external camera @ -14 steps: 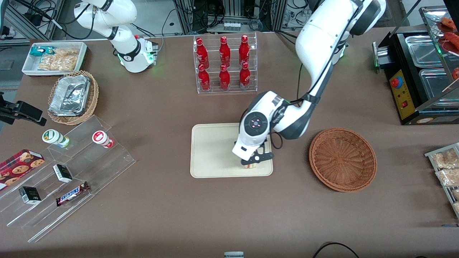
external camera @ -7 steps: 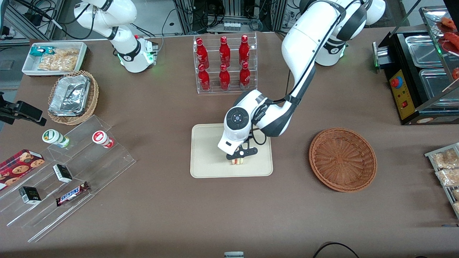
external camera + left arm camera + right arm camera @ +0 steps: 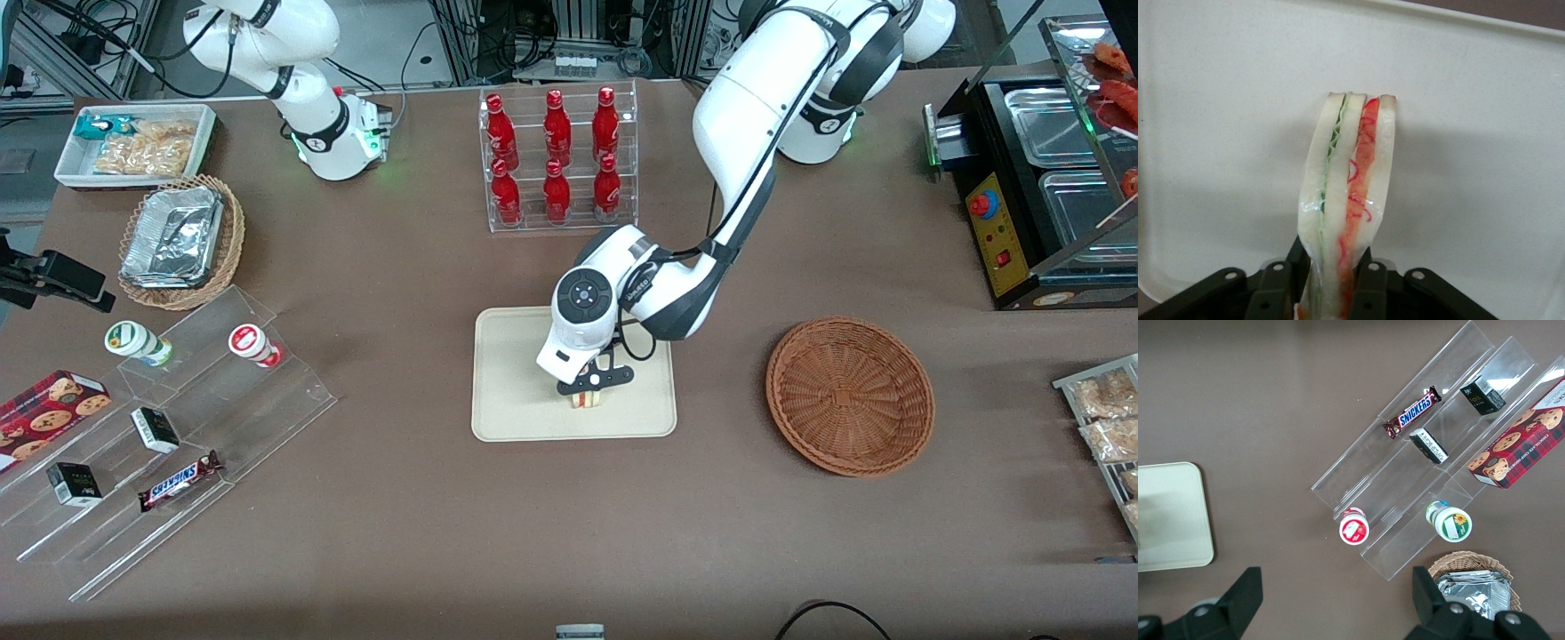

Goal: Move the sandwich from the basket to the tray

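Gripping the sandwich (image 3: 1346,200) on edge between its closed fingers (image 3: 1295,267), the pincer (image 3: 589,388) sits low over the tray (image 3: 511,391); the basket (image 3: 849,396) lies well apart on the tabletop (image 3: 400,533).

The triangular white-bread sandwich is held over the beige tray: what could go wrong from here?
1. The triangular white-bread sandwich stands on edge between the gripper fingers; on release it may topple sideways.
2. Its soft layers could stick to the fingers and lift again.
3. It sits over the flat beige tray away from the rim, so rolling off seems unlikely.
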`<state>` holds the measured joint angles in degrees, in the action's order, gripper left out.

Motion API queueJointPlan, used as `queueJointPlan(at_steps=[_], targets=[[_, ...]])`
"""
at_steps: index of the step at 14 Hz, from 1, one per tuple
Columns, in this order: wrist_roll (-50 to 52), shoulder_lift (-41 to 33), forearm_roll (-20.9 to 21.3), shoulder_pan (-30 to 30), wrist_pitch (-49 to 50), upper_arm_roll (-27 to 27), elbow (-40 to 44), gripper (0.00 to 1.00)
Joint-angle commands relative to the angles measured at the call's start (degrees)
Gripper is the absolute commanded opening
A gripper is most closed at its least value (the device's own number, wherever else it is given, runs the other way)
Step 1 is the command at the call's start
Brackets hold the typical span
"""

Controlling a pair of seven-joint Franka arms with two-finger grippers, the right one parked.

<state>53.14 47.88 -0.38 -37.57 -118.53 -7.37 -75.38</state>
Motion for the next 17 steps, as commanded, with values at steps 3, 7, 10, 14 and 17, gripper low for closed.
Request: queueJointPlan(at_steps=[3, 7, 10, 14, 17], targets=[[0.1, -2.7, 0.0, -0.8, 0.8, 0.9, 1.8, 1.0], [0.1, -6.4, 0.1, -0.4, 5.6, 3.2, 1.9, 1.0], [0.1, -11.3, 0.1, -0.2, 6.2, 6.1, -0.4, 1.0], [-0.8, -17.5, 0.1, 1.2, 15.5, 9.7, -6.1, 1.0], [-6.2, -20.5, -0.3, 5.5, 17.0, 9.6, -8.3, 1.0]])
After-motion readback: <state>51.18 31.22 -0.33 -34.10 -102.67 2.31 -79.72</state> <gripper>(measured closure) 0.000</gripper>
